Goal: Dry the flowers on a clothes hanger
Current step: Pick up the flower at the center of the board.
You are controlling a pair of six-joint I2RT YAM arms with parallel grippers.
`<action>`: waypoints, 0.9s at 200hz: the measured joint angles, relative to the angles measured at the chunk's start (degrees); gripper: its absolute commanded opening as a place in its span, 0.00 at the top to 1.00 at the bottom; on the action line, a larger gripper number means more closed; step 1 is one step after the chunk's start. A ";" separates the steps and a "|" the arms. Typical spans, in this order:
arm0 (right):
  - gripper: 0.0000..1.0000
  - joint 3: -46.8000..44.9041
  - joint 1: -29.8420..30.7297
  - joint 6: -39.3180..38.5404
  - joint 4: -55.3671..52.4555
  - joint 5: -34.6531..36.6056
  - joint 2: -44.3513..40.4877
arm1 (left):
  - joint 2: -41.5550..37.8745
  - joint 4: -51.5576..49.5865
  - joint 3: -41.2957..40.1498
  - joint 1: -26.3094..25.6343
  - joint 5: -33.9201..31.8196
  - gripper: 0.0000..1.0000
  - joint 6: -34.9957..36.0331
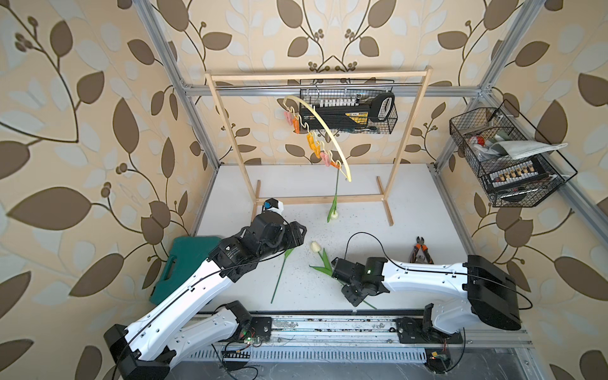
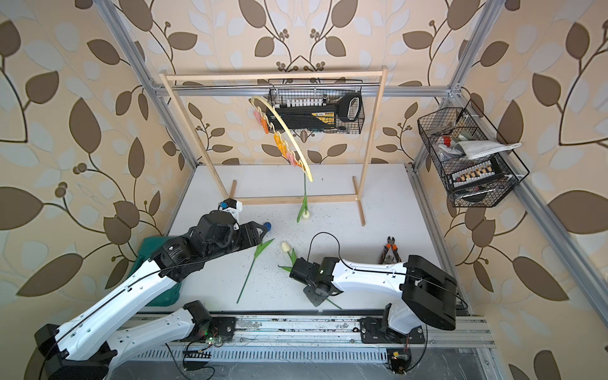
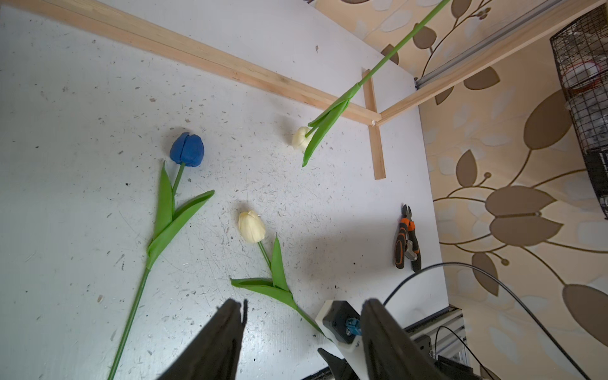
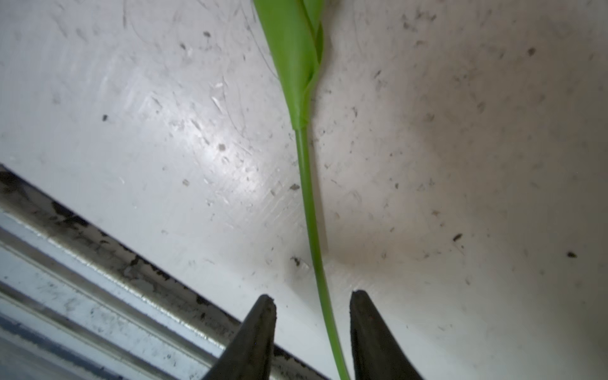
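Right wrist view has my right gripper (image 4: 312,296) low over the white table (image 4: 131,98), jaws partly apart and straddling the bare stem of the cream tulip (image 4: 307,197) lying there, holding nothing yet. The stem sits nearer one finger than the other, so I judge I should shift sideways to centre it, keep below the leaf sheath, settle the tips onto the board and close slowly, since so thin a stem could roll out. I would leave the cut end free for a clothespin (image 1: 335,163). My left gripper (image 3: 304,302) hangs open and empty above the table, near the blue tulip (image 3: 187,154). One cream tulip (image 1: 335,197) is pegged head-down at the low end of the yellow clothes hanger (image 1: 329,130) on the wooden rack (image 3: 373,131). The table's front edge and its metal rail (image 4: 98,263) run just beside my right fingers, so I would lift straight up, then carry toward the rack, where the board is open. The hanging tulip and the left arm need berth; the orange-handled cutters (image 3: 408,240) lie well aside.
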 measured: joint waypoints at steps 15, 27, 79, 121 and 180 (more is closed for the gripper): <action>0.60 0.07 -0.02 -0.63 2.12 0.20 2.67 | -0.37 -0.09 0.00 0.00 0.15 0.39 0.00; 0.61 0.83 -0.02 -1.01 3.30 0.13 4.28 | -0.44 -0.15 0.00 0.00 0.33 0.39 0.00; 0.76 2.10 -0.15 -1.27 6.54 -0.17 5.86 | -1.22 -0.74 0.00 0.00 0.35 0.39 0.04; 0.95 1.31 -0.31 -0.87 7.85 -0.57 5.46 | -1.97 -1.49 0.02 0.00 0.42 0.39 0.07; 1.00 1.31 -0.37 0.37 5.68 -0.26 3.48 | -1.84 -1.25 0.02 0.00 3.50 0.39 0.22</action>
